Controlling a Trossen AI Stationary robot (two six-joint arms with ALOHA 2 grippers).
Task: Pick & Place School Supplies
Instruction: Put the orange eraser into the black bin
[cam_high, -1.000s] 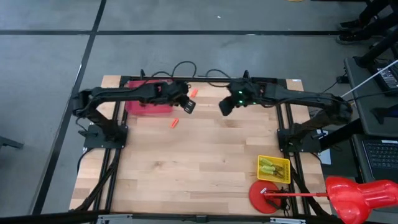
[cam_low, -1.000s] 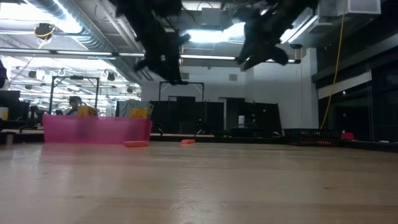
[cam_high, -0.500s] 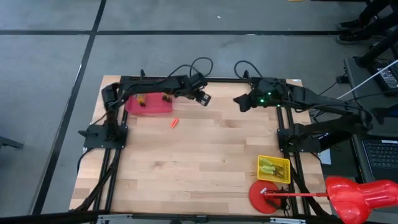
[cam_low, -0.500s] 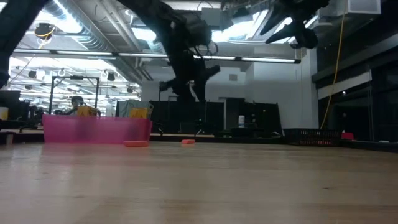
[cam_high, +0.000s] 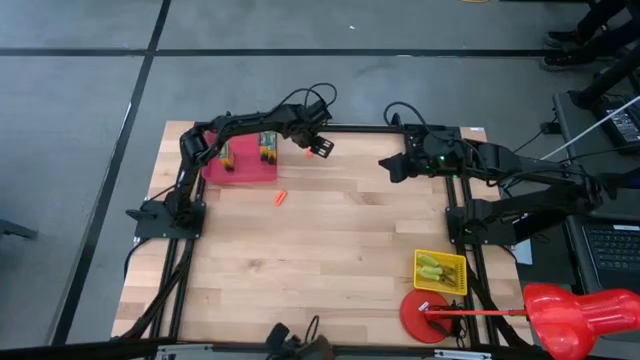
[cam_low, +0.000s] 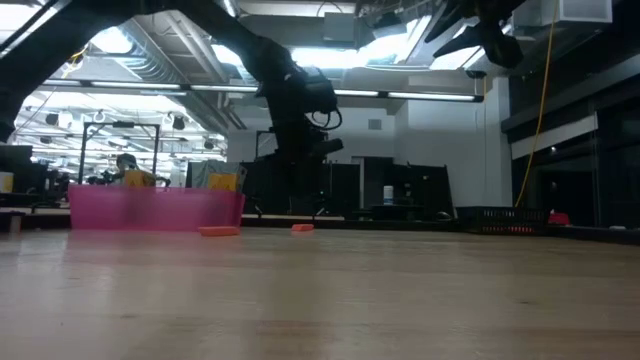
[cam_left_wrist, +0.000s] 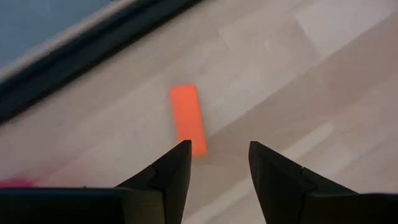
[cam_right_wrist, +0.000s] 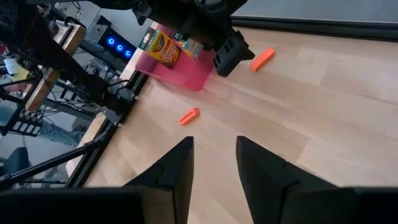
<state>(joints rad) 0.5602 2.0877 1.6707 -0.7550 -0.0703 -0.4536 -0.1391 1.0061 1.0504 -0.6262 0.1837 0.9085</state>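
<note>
My left gripper (cam_high: 318, 148) is open and hangs near the table's far edge, just right of the pink tray (cam_high: 240, 170). In its wrist view one orange stubby piece (cam_left_wrist: 188, 118) lies flat on the wood ahead of the open fingertips, untouched. A second orange piece (cam_high: 281, 197) lies nearer the middle. Two green-and-yellow crayon boxes (cam_high: 267, 147) (cam_high: 226, 155) stand in the tray. My right gripper (cam_high: 388, 165) is open and raised right of centre, holding nothing. Its wrist view shows both orange pieces (cam_right_wrist: 262, 59) (cam_right_wrist: 189, 116) and a crayon box (cam_right_wrist: 163, 46).
A yellow mesh basket (cam_high: 441, 272) with yellow-green items sits at the near right, beside a red round object (cam_high: 422, 314). Black cables loop over the far edge (cam_high: 320, 105). Bare wood stretches across the table's middle and near left.
My left gripper has swung from beside the tray's right side toward the far edge and a little right, coming down over the orange piece there. My right gripper has drawn back toward the table's right and risen.
</note>
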